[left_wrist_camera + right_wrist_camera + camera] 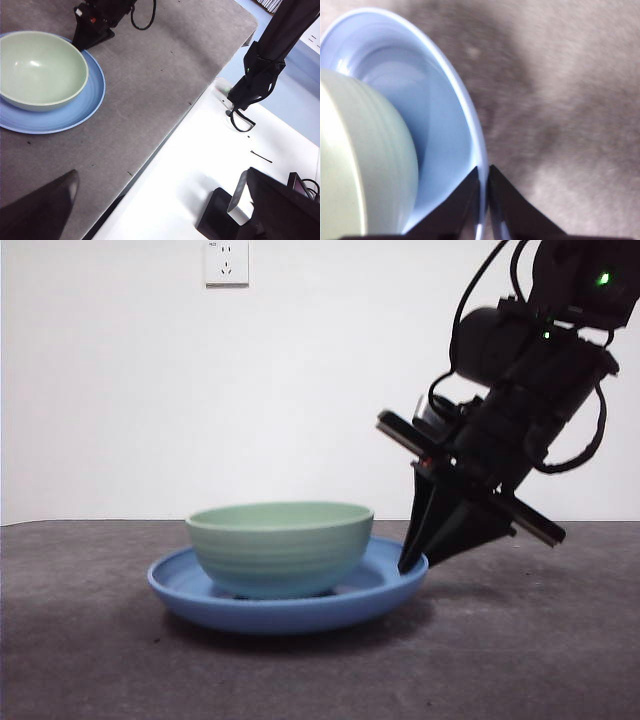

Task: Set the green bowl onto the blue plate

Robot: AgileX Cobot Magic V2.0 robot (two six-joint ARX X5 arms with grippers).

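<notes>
Green bowl upright inside the blue plate, resting on the plate's floor, rim slightly tilted, ridged outer wall facing the low front camera. Plate slightly tilted over the grey table mat, wider than the bowl on every side, with a ring of bare blue visible all round.

Right gripper at the plate's rim on the side away from the bowl, arm slanting down from the upper corner of the front view. In the right wrist view, right gripper with its two black jaws pressed nearly together, pinching the thin raised rim of the blue plate between the tips; green bowl just beside, apart from the jaws, filling the near edge of that picture. Seen from the left wrist camera, right gripper touching the plate's edge, bowl sitting slightly off-centre on the plate.

Left gripper well apart from the dishes, hanging over the mat's edge and the white surface beside it, jaws spread wide with nothing between them

White wall socket high on the back wall
</notes>
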